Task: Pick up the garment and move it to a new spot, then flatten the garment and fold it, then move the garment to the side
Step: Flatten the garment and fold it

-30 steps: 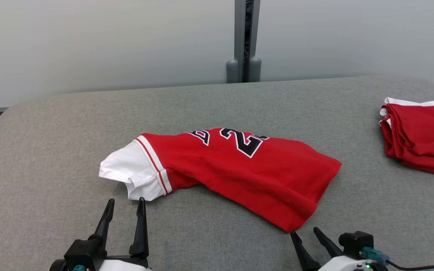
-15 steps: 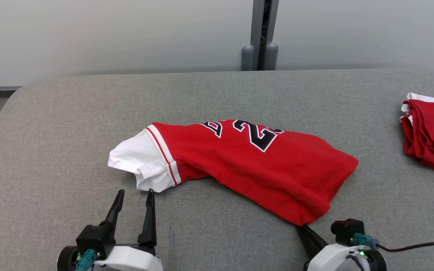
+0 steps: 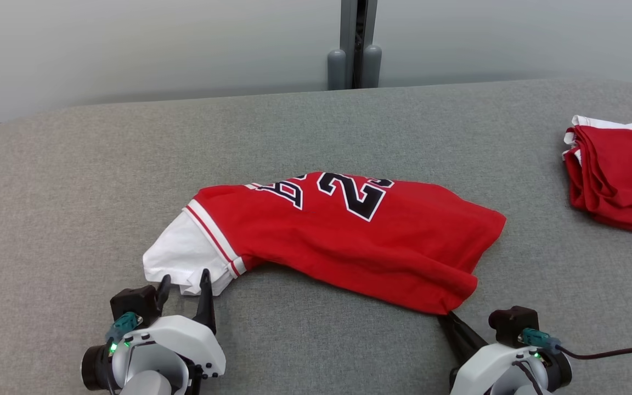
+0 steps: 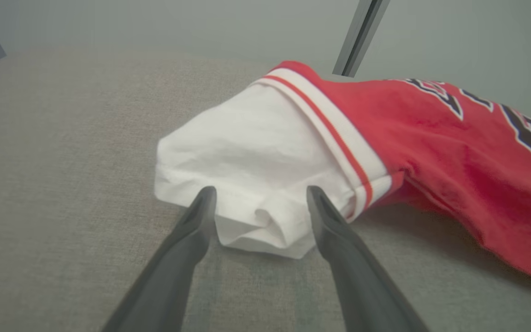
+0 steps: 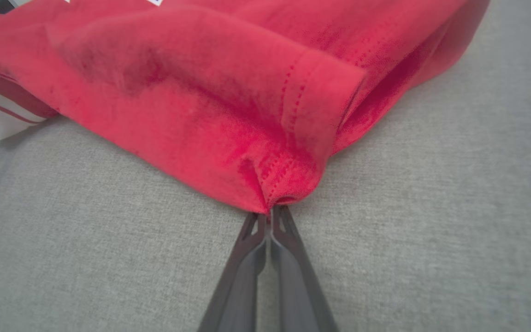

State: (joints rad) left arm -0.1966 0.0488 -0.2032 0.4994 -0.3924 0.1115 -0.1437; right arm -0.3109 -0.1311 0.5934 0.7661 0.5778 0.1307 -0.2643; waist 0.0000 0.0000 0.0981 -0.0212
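Grey woven fabric covers a wide tabletop [image 3: 74, 181] with rounded corners, set against a pale wall [image 3: 129, 44] with two grey upright posts side by side behind the far edge.

Two pieces of clothing lie on it. One garment [image 3: 349, 241], a red jersey, lies crumpled across the middle of the tabletop, nearer the near edge. It has one white sleeve [image 3: 176, 255] with red-and-white striped trim, pointing toward the near left corner. Its top face carries the number 23 [image 3: 357, 195] in black figures outlined in white. A further black character beside the number is folded over and cannot be read. A second folded red garment [image 3: 618, 175], edged in white, sits at the right edge, well apart from the first.

Two grippers reach in from the near edge. The left gripper [image 3: 183, 280] has its two dark fingers [image 4: 178, 258] spread wide, one on either side of the sleeve's crumpled cuff, gripping nothing. The right gripper [image 3: 447, 321] has its fingers [image 5: 288, 276] pressed together, pinching the near corner of the jersey's red stitched hem [image 5: 288, 189]. A dark cable [image 3: 612, 351] trails from the right wrist toward the right edge.
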